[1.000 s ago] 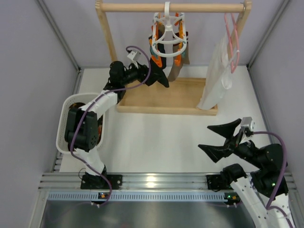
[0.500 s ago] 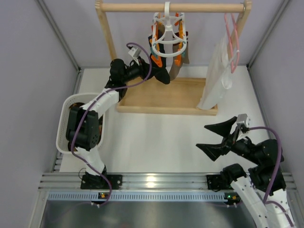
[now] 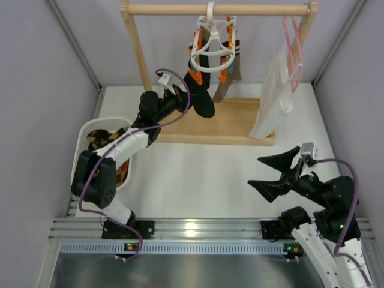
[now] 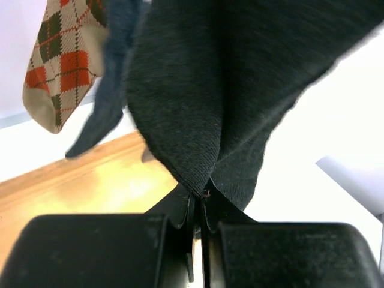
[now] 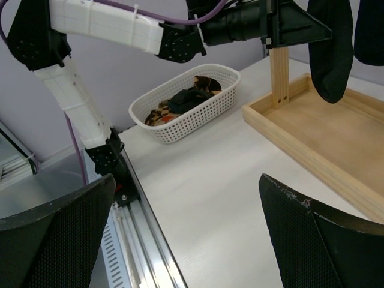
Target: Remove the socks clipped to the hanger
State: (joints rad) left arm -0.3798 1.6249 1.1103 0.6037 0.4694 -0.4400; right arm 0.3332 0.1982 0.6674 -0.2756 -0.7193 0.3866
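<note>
The white ring hanger (image 3: pixel 214 43) hangs by its hook from the wooden rail, tilted, with orange and teal pins. A dark sock (image 3: pixel 203 99) is still clipped to it and stretches down to the left; my left gripper (image 3: pixel 188 98) is shut on its middle. In the left wrist view the shut jaws (image 4: pixel 201 195) pinch a fold of the dark sock (image 4: pixel 228 78), with an argyle sock (image 4: pixel 60 60) and a navy sock (image 4: pixel 111 90) hanging behind. My right gripper (image 3: pixel 273 175) stands open over the table at the near right, nothing between its fingers (image 5: pixel 186 204).
A wooden rack with a rail (image 3: pixel 216 9) and tray base (image 3: pixel 210 125) stands at the back. A pink wire hanger (image 3: pixel 294 42) with a white garment (image 3: pixel 273 102) hangs on the right. A white basket (image 3: pixel 84 135) at the left holds several socks (image 5: pixel 186 99).
My left gripper has shut on the dark sock. The left arm shifted but is still over the basket. The right gripper shifted slightly left, still open.
</note>
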